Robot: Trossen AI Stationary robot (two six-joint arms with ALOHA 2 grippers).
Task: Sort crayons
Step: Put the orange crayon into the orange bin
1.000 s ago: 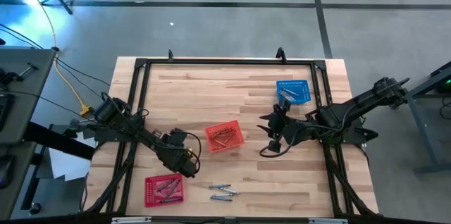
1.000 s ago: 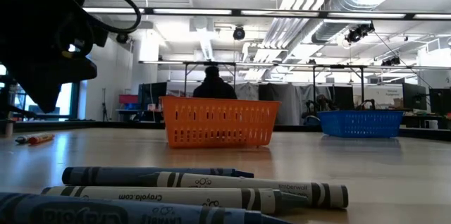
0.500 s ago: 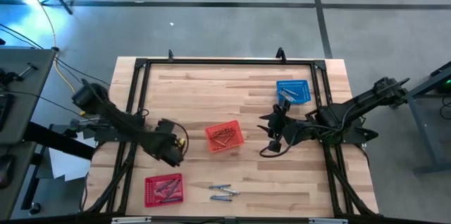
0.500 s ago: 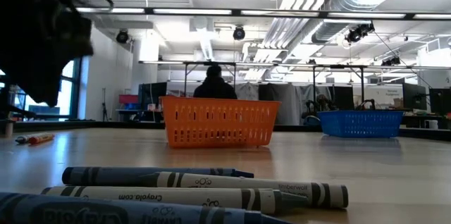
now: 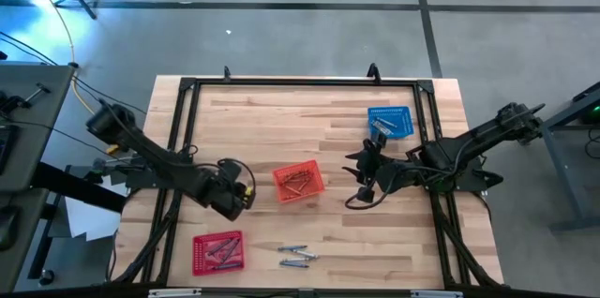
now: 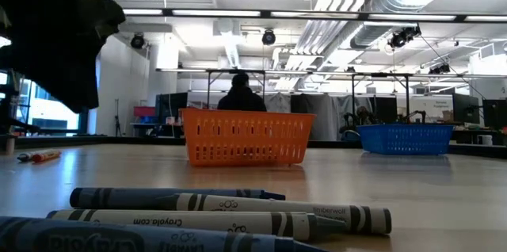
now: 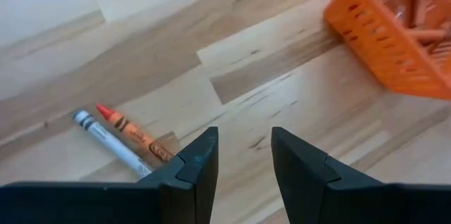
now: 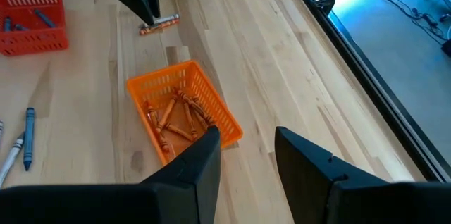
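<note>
From where I stand the desk (image 5: 281, 111) is mostly bare wood inside a black frame that runs near its edges, so there is plenty of open room toward the far side and little to bump into except that frame and the three baskets. The orange basket (image 5: 298, 182) sits about mid-desk with orange crayons (image 8: 176, 115) already in it; the blue basket (image 5: 389, 121) is off by the right rail, the red basket (image 5: 217, 252) near the front edge on the left, with what look like bluish sticks in it. The job looks partly done: loose crayons are left out. A few grey-blue ones (image 5: 296, 257) lie near the front edge beside the red basket, and a pair (image 7: 123, 136), one orange and one pale, lie touching each other on the wood just in front of the left pincer (image 7: 243, 155). That pincer hangs just left of the orange basket, released and carrying nothing, so I judge the step in hand is reaching for that pair. The next move would call for coming down over a single stick, hard since the two touch, then a short carry to the right basket. The right pincer (image 8: 246, 146) waits released and empty, to the right of the orange basket, well clear of the left arm
</note>
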